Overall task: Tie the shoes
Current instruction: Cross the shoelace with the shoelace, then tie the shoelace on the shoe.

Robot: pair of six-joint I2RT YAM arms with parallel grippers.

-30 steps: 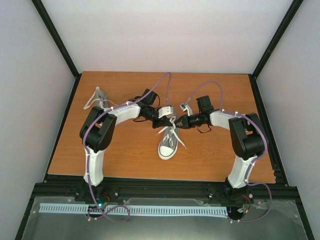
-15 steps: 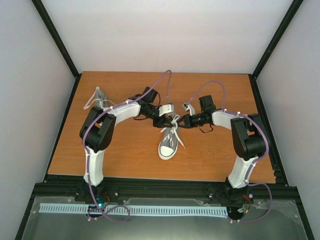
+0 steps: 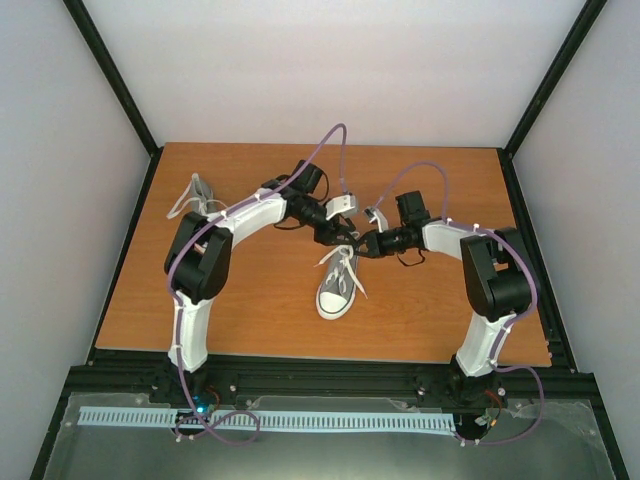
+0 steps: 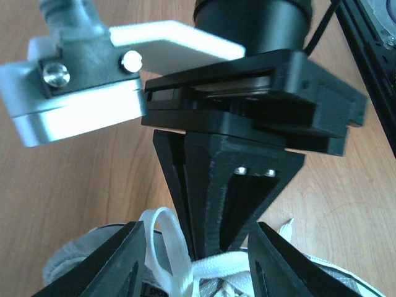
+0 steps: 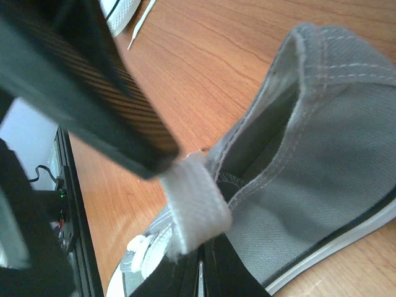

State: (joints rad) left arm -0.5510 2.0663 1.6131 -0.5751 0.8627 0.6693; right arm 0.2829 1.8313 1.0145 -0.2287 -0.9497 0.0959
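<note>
One grey sneaker (image 3: 337, 291) lies mid-table with its white toe cap toward the arms. It also shows in the right wrist view (image 5: 322, 154). My right gripper (image 3: 364, 244) is shut on a white lace (image 5: 195, 207) above the shoe's opening, its fingertips (image 5: 213, 272) pressed together. In the left wrist view the right gripper is a black wedge (image 4: 216, 185) pinching the lace (image 4: 219, 266) beside a lace loop (image 4: 166, 238). My left gripper (image 3: 343, 238) is open, and its fingers (image 4: 117, 263) straddle that wedge and the laces without gripping. The second sneaker (image 3: 195, 196) lies at the far left.
The wooden table (image 3: 250, 300) has black frame rails along its left and right edges and white walls behind. Purple cables loop above both wrists. The second sneaker's toe and a loose lace show at the top of the right wrist view (image 5: 124, 15).
My left wrist has swung back and to the right, bringing its gripper up against the right gripper over the shoe. The right gripper has shifted slightly, still holding the lace.
</note>
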